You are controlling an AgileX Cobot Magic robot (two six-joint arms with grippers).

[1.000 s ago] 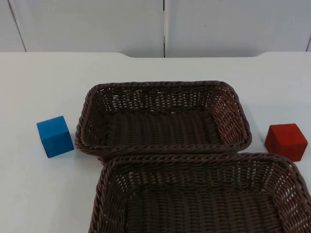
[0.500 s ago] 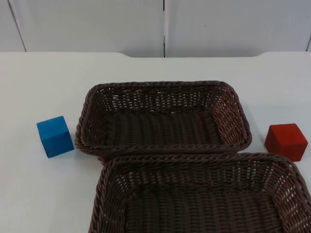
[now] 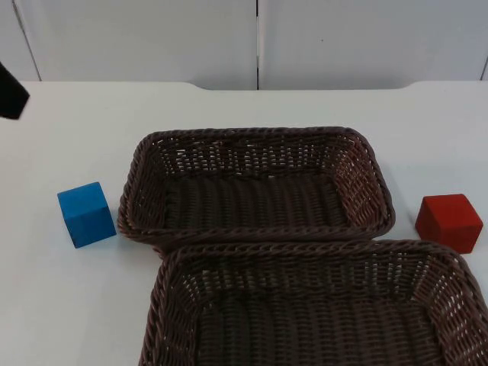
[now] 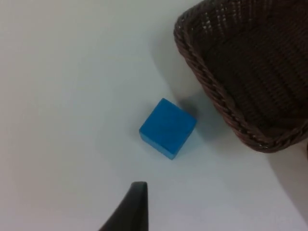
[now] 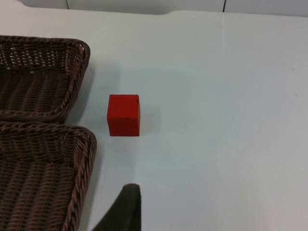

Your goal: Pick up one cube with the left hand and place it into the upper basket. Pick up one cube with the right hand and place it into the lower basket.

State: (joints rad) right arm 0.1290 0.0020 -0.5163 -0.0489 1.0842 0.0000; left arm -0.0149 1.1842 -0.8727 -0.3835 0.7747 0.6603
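A blue cube (image 3: 86, 213) rests on the white table left of the upper basket (image 3: 255, 136). Right of that basket sits a red cube (image 3: 448, 222). The lower basket (image 3: 305, 250) lies in front of the upper one, and both are empty brown wicker. A black part of my left arm (image 3: 11, 94) pokes in at the far left edge. My left gripper (image 4: 130, 207) hangs above the table, short of the blue cube (image 4: 168, 127) and apart from it. Over bare table, my right gripper (image 5: 122, 209) is short of the red cube (image 5: 123, 114).
The two baskets touch along their long rims. The table ends at the grey partition wall (image 3: 259, 38) behind. White table surface (image 3: 61, 305) lies around both cubes. The upper basket's corner (image 4: 211, 91) is close beside the blue cube.
A black part of my left arm has come into the top view at the left edge. Cubes and baskets have stayed put.
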